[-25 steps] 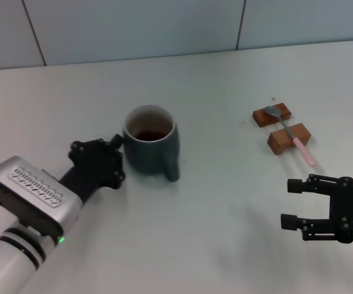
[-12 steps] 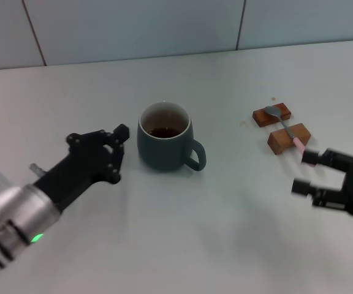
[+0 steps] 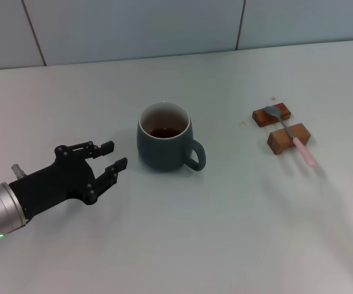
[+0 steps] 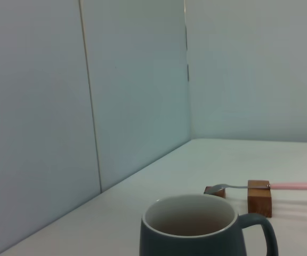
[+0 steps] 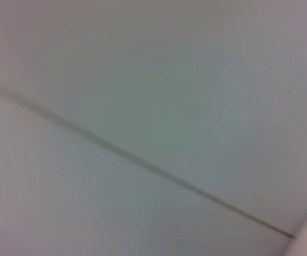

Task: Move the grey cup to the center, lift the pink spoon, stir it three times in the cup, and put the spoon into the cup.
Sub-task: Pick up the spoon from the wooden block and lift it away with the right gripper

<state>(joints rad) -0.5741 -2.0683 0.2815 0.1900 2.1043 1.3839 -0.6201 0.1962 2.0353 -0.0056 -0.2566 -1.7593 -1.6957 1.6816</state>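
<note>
The grey cup (image 3: 164, 144) stands upright near the middle of the table, handle pointing right, dark liquid inside. It also shows in the left wrist view (image 4: 196, 234). My left gripper (image 3: 111, 155) is open and empty, a short way left of the cup, not touching it. The pink spoon (image 3: 294, 139) lies across two brown wooden blocks (image 3: 288, 138) at the right, bowl at the far end, pink handle toward me. The spoon also shows in the left wrist view (image 4: 281, 186). My right gripper is out of view; its wrist view shows only wall.
The white table (image 3: 238, 233) meets a tiled wall (image 3: 133, 24) at the back. The far wooden block (image 3: 272, 114) sits just behind the nearer one.
My left gripper has let go of the cup and drawn back to the left. The right gripper has moved right and out of the head view. The cup now rests farther right with its handle turned right.
</note>
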